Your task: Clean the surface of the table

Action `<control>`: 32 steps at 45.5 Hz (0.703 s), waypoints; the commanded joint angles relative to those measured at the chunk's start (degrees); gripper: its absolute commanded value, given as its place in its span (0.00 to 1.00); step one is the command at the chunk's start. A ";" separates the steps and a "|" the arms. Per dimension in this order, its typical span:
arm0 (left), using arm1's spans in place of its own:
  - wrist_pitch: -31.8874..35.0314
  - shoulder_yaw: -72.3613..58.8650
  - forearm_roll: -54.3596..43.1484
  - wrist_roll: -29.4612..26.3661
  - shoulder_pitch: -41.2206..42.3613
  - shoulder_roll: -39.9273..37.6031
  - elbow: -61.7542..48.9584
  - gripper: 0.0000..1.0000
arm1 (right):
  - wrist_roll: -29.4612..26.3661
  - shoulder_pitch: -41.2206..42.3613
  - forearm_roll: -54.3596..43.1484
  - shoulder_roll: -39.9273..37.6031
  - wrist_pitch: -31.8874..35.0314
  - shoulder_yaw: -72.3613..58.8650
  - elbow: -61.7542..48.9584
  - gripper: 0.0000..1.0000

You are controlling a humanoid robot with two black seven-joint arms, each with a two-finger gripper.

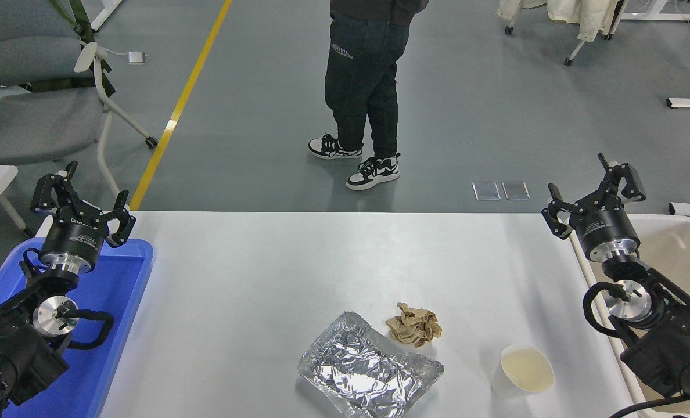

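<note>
The white table surface point(298, 261) fills the lower half of the head view. On its near middle lie a crumpled foil bag point(369, 374), a brown paper ball point(413, 325) just behind it, and a white paper cup point(522, 371) to the right. My right gripper point(595, 194) hangs open at the table's far right edge, well behind the cup, holding nothing. Over the far end of the blue tray at the left, my left gripper point(81, 200) stands open and empty.
A blue plastic tray point(115, 313) lies along the table's left side and a beige tub point(679, 255) sits beyond its right edge. A person point(365, 87) stands on the floor past the far edge. A grey chair point(37, 110) is at the upper left.
</note>
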 commanded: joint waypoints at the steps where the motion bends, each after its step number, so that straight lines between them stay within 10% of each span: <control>1: -0.06 0.00 0.00 0.00 0.01 0.00 0.03 1.00 | -5.61 0.02 0.36 -1.93 0.29 -0.39 1.56 1.00; 32: -0.06 0.00 0.00 0.00 0.01 0.00 0.03 1.00 | -9.23 -3.76 -14.57 -18.10 2.84 -6.80 24.84 1.00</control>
